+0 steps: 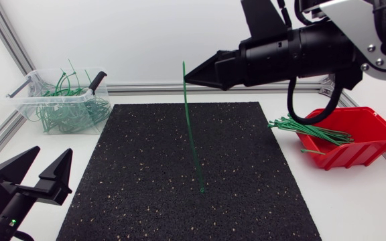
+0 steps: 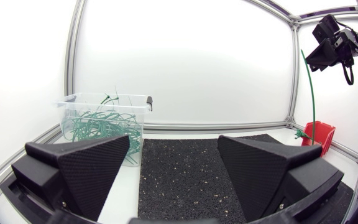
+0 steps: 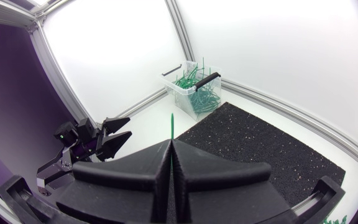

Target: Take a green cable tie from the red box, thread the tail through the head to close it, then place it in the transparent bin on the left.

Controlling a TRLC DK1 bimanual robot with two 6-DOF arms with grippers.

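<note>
R fingers [image 1: 206, 70] clamped near green tie [image 1: 193, 127] top, tip in the air above mat [image 1: 146, 167], L fingers [image 1: 59, 171] apart

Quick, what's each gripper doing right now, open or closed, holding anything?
Left gripper: open, holding nothing.
Right gripper: shut on a thin straight green plastic cable tie.

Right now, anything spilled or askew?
Yes: a bunch of ties sticks out over the red box's rim, toward the mat, not lying inside. A few tails poke above the bin too. The tie in the right gripper looks fine.
</note>
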